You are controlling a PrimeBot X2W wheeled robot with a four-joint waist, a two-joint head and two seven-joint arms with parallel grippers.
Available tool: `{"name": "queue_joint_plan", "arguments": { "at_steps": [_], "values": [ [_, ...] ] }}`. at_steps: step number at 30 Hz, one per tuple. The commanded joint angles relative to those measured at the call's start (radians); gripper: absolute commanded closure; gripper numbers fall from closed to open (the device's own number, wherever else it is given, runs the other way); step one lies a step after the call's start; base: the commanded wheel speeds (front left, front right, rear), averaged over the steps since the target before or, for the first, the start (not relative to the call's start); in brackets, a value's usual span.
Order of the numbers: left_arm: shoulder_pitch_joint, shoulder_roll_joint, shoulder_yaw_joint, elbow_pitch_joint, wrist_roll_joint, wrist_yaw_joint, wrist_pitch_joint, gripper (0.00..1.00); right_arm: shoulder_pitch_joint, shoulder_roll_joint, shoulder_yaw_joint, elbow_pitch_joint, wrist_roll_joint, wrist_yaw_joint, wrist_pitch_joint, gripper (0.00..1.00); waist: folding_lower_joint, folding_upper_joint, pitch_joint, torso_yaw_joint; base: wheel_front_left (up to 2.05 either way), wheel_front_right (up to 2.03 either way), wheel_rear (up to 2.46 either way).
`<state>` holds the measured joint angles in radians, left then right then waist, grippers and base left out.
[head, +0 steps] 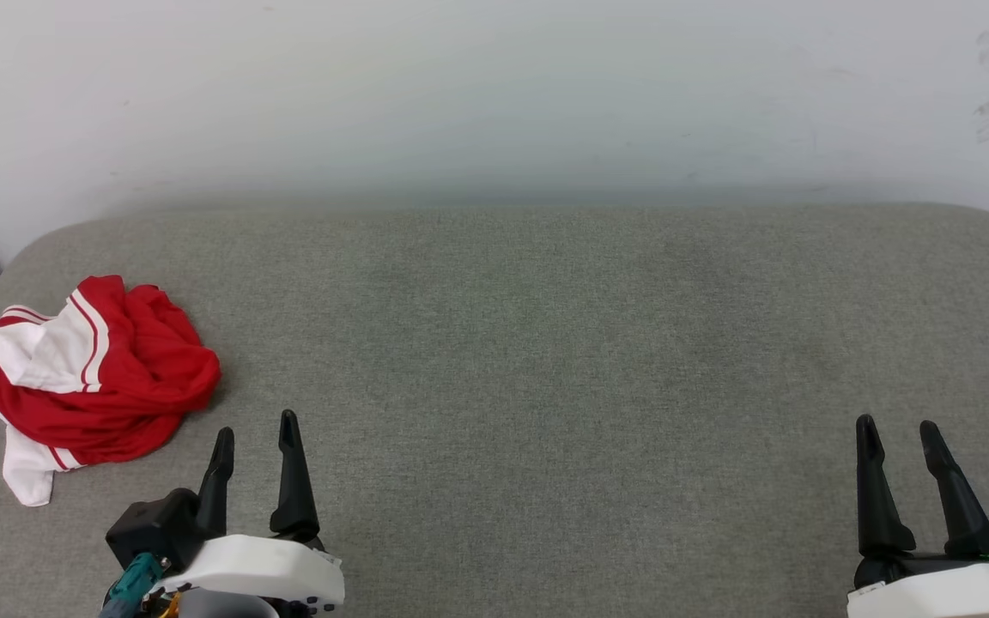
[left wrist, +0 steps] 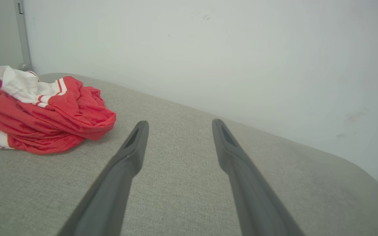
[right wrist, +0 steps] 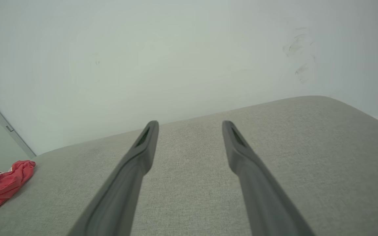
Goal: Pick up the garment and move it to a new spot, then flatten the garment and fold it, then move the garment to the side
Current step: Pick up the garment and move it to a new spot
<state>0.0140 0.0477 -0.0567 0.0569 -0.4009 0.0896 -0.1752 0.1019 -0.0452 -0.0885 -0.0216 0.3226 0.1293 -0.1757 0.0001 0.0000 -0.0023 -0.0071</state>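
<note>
Left jaws and right jaws stand open and empty at the near edge of the grey cushion (head: 546,343). The shirt (head: 108,378) is a crumpled, roundish heap, red with white sleeves and striped trim. It has no clear long axis, and one white sleeve trails nearward. It lies at the cushion's left end, just beyond and left of the left jaws without touching them, and well apart from the right jaws.

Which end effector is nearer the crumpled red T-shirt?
Left. The left end effector is open just right of the T-shirt, not touching; the right end effector is open far across the grey surface.
</note>
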Motion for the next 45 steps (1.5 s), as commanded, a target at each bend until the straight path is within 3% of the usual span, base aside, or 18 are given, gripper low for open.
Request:
{"name": "queue_joint_plan", "arguments": {
  "at_steps": [1,27,45],
  "values": [
    [0.003,0.003,-0.002,-0.011,0.026,0.007,-0.009,0.0,0.004,-0.006,0.001,-0.014,-0.025,0.002,-0.009,0.0,0.0,0.0,-0.001,0.0,0.0,0.0,0.0],
    [0.033,0.003,-0.041,-0.013,0.205,0.008,-0.063,0.0,0.047,-0.007,0.007,-0.045,-0.211,0.002,-0.064,0.0,-0.0001,0.0,-0.007,0.001,0.0,0.0,0.0],
    [0.041,0.003,-0.055,0.004,0.254,0.003,-0.092,0.0,0.068,-0.007,0.014,-0.045,-0.229,0.001,-0.09,0.0,-0.0001,0.0,-0.011,0.001,0.0,0.0,0.0]
  ]
}}
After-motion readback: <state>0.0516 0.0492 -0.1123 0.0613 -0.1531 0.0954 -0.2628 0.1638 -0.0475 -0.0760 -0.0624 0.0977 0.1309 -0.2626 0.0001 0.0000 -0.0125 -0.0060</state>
